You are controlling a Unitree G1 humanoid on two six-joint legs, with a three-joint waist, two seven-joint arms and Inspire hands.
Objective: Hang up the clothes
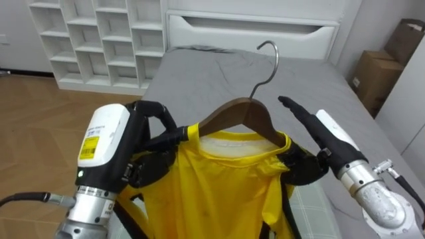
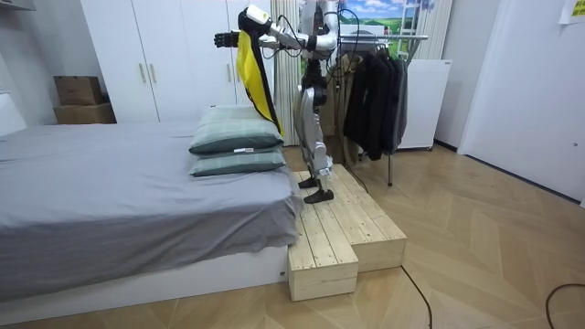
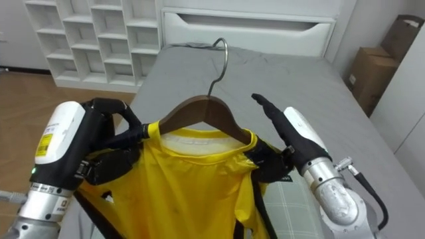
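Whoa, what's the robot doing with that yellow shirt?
The robot stands on a wooden platform beside the bed, holding up a yellow shirt that is on a wooden hanger. Its left hand grips one shoulder of the shirt, and its right hand is at the other shoulder. The hanger's hook isn't hooked on anything yet. A clothes rack with dark clothes stands behind the robot.
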